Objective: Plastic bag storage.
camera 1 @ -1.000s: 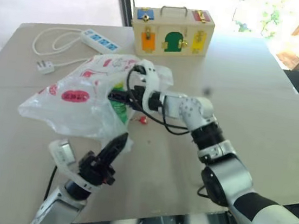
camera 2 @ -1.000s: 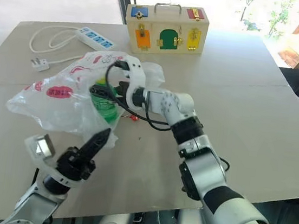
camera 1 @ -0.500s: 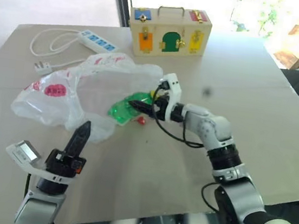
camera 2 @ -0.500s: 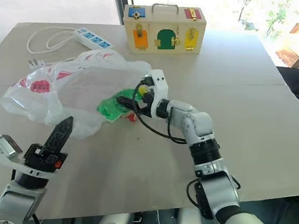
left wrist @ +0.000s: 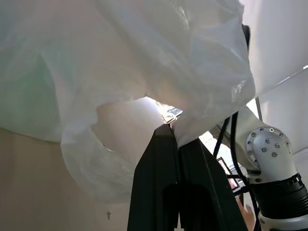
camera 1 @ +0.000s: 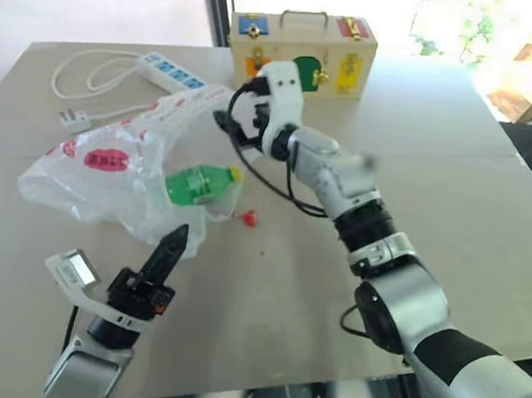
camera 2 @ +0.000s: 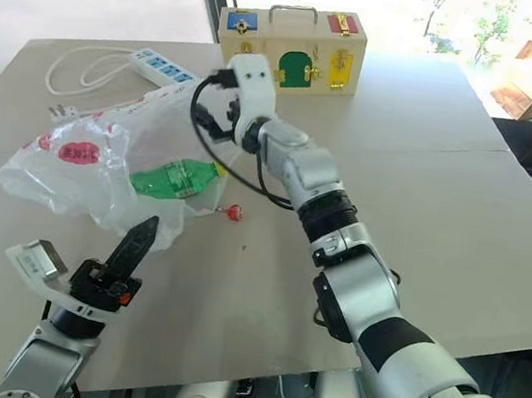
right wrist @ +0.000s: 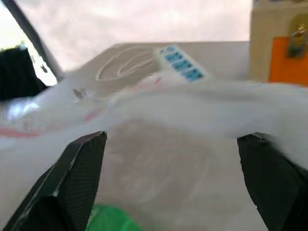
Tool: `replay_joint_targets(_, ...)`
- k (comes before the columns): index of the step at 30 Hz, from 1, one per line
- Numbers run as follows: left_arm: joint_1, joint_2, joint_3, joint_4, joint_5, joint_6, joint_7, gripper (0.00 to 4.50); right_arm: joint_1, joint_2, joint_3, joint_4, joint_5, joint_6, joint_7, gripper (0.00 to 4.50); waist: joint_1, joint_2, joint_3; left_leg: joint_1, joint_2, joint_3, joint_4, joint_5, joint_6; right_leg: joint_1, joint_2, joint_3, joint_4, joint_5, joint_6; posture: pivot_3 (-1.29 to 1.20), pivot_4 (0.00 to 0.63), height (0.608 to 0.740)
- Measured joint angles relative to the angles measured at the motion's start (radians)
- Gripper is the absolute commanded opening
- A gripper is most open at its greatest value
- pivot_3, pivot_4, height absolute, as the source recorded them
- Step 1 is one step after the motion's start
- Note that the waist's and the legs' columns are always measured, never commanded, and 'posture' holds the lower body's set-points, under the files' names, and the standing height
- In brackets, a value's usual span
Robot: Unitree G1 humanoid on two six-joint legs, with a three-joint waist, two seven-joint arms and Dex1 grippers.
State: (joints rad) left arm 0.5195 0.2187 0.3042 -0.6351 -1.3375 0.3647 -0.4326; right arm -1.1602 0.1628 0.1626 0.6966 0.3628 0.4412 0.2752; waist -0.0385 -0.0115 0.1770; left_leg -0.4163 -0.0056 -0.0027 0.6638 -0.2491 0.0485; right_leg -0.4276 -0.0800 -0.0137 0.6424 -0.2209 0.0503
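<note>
The plastic bag (camera 1: 105, 165), crinkly translucent white with red print, lies crumpled on the left half of the table. A green bottle (camera 1: 195, 183) lies on its side inside the bag, near its right edge. My left gripper (camera 1: 176, 238) is shut at the bag's near edge, and in the left wrist view the film (left wrist: 144, 62) drapes from its closed tips (left wrist: 168, 130). My right gripper (camera 1: 236, 123) hovers open above the bag's far right edge; its fingers (right wrist: 77, 178) stand wide apart with the bag's film between them.
A small red piece (camera 1: 247, 218) lies on the table just right of the bag. A wooden lock box (camera 1: 304, 48) stands at the back behind the right gripper. A white power strip (camera 1: 176, 73) and its cable and plug (camera 1: 80, 118) lie at the back left.
The right gripper has pulled away from the bottle and risen back toward the box. The bottle now lies inside the bag. The left gripper stays shut at the bag's near edge.
</note>
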Motion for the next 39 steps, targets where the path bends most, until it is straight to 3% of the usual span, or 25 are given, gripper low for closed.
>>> replay_joint_targets(4, 0.028, -0.011, 0.008, -0.007, 0.000, -0.007, 0.003, 0.00, 0.200, -0.050, 0.056, -0.223, 0.022, 0.033, 0.199, 4.45, 0.002, 0.000, 0.000, 0.000, -0.002, 0.002, 0.001, 0.000, 0.000, 0.001, -0.002, 0.001, -0.001, 0.001, 0.003, 0.00, 0.150, 0.740)
replay_joint_targets(9, 0.037, -0.012, 0.030, -0.007, -0.012, -0.009, 0.003, 0.00, 0.334, -0.247, 0.217, -0.433, -0.032, 0.097, 0.437, 4.45, 0.004, -0.001, 0.000, 0.003, -0.002, 0.000, 0.004, 0.000, 0.001, 0.005, -0.002, 0.000, -0.001, -0.001, -0.001, 0.00, 0.150, 0.740)
replay_joint_targets(13, 0.031, -0.004, 0.057, 0.003, -0.032, -0.008, 0.003, 0.00, 0.378, -0.272, 0.284, -0.442, -0.109, 0.080, 0.472, 4.45, -0.006, -0.001, 0.000, 0.003, 0.001, 0.000, 0.004, 0.000, 0.001, 0.004, 0.002, 0.000, 0.000, -0.001, -0.002, 0.00, 0.150, 0.740)
replay_joint_targets(20, 0.041, 0.005, 0.092, 0.014, -0.057, -0.006, 0.005, 0.00, 0.375, -0.178, 0.313, -0.331, -0.240, -0.007, 0.413, 4.45, -0.001, -0.001, -0.001, 0.003, 0.002, 0.000, 0.004, 0.000, 0.000, 0.004, 0.002, 0.000, 0.000, 0.000, -0.002, 0.00, 0.150, 0.740)
replay_joint_targets(24, 0.082, 0.006, 0.101, 0.015, -0.059, -0.004, -0.001, 0.00, 0.376, -0.177, 0.341, -0.277, -0.309, -0.039, 0.412, 2.67, 0.001, -0.001, -0.001, 0.002, 0.000, 0.000, 0.004, 0.000, 0.000, 0.004, 0.000, 0.000, -0.001, 0.000, -0.002, 0.00, 0.150, 0.740)
replay_joint_targets(27, 0.092, 0.006, 0.111, 0.015, -0.059, -0.004, -0.008, 0.00, 0.376, -0.191, 0.343, -0.275, -0.341, -0.060, 0.423, 1.08, 0.002, -0.002, -0.001, 0.003, 0.000, 0.000, 0.004, 0.000, 0.000, 0.004, 0.000, 0.000, -0.001, 0.000, -0.002, 0.00, 0.150, 0.740)
replay_joint_targets(28, 0.096, 0.006, 0.114, 0.015, -0.059, -0.004, -0.009, 0.00, 0.376, -0.194, 0.343, -0.277, -0.349, -0.067, 0.427, 0.81, 0.001, -0.001, -0.001, 0.003, 0.000, 0.000, 0.004, 0.000, 0.000, 0.004, 0.000, 0.000, -0.001, 0.000, -0.002, 0.00, 0.150, 0.740)
replay_joint_targets(39, 0.133, -0.002, 0.116, 0.015, -0.055, -0.003, -0.027, 0.00, 0.323, -0.200, 0.251, -0.267, -0.357, -0.051, 0.432, 0.82, 0.001, -0.001, 0.000, 0.003, 0.001, 0.000, 0.004, 0.000, 0.000, 0.004, 0.000, 0.000, -0.001, -0.001, -0.002, 0.00, 0.150, 0.740)
